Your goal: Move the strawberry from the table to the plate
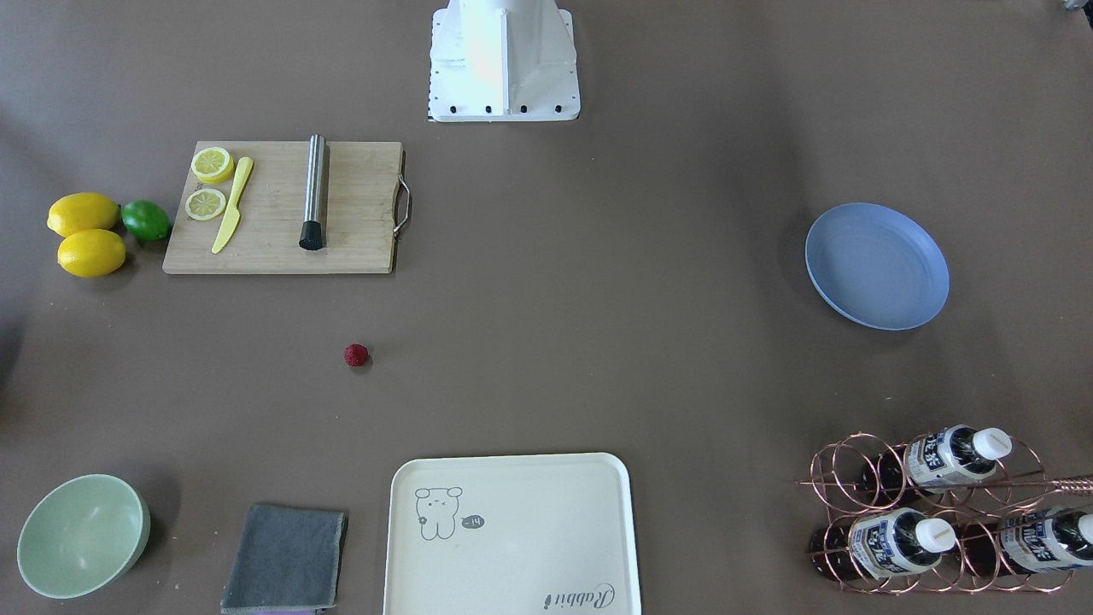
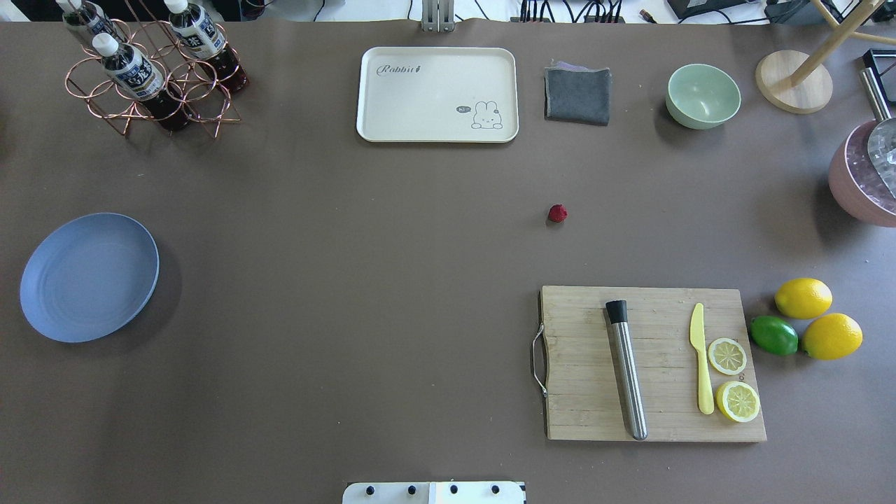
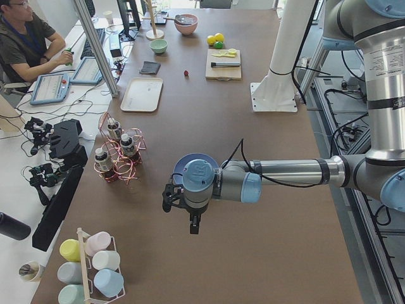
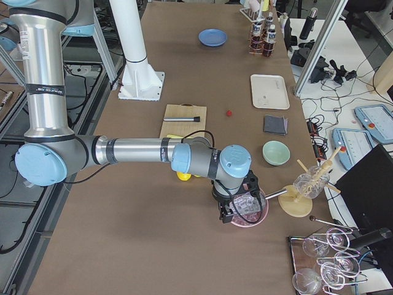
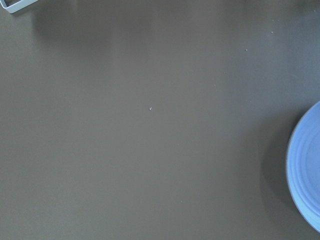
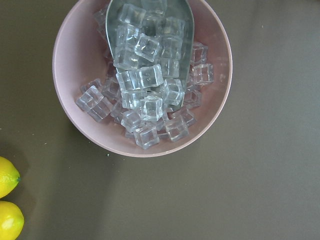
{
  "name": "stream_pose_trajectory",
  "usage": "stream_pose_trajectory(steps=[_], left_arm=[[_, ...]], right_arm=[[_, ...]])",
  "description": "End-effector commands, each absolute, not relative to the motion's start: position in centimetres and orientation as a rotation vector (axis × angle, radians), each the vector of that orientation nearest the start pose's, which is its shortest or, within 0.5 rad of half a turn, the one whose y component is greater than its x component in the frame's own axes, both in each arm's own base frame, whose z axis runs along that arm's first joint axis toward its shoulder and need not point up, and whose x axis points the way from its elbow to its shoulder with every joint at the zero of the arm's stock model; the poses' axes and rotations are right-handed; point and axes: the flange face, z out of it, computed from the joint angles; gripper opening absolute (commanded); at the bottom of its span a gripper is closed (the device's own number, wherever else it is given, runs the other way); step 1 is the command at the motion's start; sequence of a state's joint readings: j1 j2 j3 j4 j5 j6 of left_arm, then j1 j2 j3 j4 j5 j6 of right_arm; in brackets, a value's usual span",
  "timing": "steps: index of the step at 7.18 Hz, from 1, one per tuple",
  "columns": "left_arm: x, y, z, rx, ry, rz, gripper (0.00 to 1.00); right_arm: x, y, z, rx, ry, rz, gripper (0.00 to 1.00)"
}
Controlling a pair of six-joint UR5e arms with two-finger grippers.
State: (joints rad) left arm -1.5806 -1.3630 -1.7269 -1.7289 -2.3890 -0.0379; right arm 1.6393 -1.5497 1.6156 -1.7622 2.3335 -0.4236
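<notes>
On the table (image 1: pixel 598 359), front view, the strawberry (image 1: pixel 356 355) lies alone, well apart from the plate (image 1: pixel 877 266). Left side view: the left gripper (image 3: pixel 190 218) hangs near the plate. Right side view: the right gripper (image 4: pixel 232 209) hangs above an ice bowl (image 4: pixel 263 206). How far either gripper is open, I cannot tell.

You're looking at a dark red strawberry (image 1: pixel 356 355) on a matte brown table (image 1: pixel 598 342), a light blue plate (image 1: pixel 877 266) with faint concentric rings, and a cream tray (image 1: pixel 529 530) printed with, possibly, a rabbit.
</notes>
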Motion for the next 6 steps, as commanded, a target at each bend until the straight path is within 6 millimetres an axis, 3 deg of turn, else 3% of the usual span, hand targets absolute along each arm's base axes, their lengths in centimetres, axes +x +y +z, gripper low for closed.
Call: stream_pose_trajectory(steps=[1,4,6], left_arm=[[-3.8,-41.7,64.8,0.087,0.832,0.013,0.98],[2.1,-42.2,65.3,0.112,0.873,0.025,0.97],[6.8,-42.9,68.1,0.129,0.925,0.020,0.97]], right_arm=[[9.4,-48.3,64.6,0.074,-0.811,-0.282,1.00],[6.8,-48.9,64.0,0.076,-0.858,-0.327,1.00],[6.6,-48.9,63.8,0.085,-0.876,-0.334,1.00]])
